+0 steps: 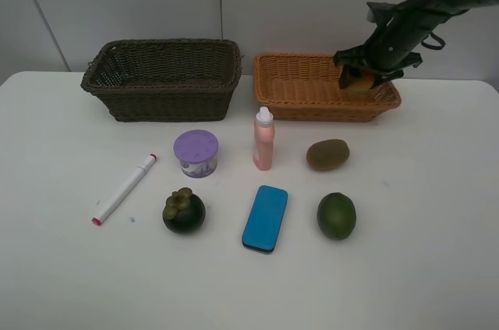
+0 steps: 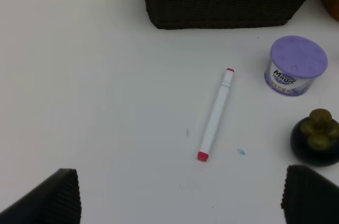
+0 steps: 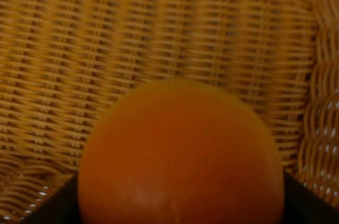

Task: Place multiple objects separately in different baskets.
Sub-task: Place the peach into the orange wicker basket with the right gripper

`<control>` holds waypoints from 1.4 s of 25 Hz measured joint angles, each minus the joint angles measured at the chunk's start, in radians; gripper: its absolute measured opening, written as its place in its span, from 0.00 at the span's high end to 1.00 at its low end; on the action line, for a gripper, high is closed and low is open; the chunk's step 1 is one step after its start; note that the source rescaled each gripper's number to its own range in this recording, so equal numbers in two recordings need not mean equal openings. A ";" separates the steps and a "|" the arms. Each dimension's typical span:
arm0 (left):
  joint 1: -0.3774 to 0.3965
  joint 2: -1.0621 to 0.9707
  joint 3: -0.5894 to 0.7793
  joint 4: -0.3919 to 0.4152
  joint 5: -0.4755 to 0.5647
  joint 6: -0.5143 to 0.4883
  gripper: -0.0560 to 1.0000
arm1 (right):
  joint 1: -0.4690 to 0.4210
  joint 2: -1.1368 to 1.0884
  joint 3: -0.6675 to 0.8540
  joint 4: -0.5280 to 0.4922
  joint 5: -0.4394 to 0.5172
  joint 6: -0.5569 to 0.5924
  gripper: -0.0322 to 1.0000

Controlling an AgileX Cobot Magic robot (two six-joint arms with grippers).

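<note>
Orange-red fruit (image 3: 180,155) hangs in right claw (image 1: 362,77) inside orange-tan basket (image 1: 312,105).

purple-lidded tub (image 2: 296,64), side label, dark word resembling "Magic", smaller print unreadable

orange-red fruit (image 3: 180,155), inside tan basket (image 1: 312,105)
</note>
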 joint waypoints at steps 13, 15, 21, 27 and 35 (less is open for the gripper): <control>0.000 0.000 0.000 0.000 0.000 0.000 0.00 | -0.001 0.037 0.000 -0.020 0.015 -0.002 0.45; 0.000 0.000 0.000 0.000 0.000 0.000 0.00 | -0.001 0.037 0.000 -0.023 0.004 -0.004 0.45; 0.000 0.000 0.000 0.000 0.000 0.000 0.00 | -0.001 0.037 0.000 -0.023 0.000 -0.007 0.45; 0.000 0.000 0.000 0.000 0.000 0.000 0.00 | -0.001 0.037 0.000 -0.023 -0.002 -0.007 0.19; 0.000 0.000 0.000 0.000 0.000 0.000 0.00 | -0.001 0.037 0.000 -0.023 0.000 -0.008 0.16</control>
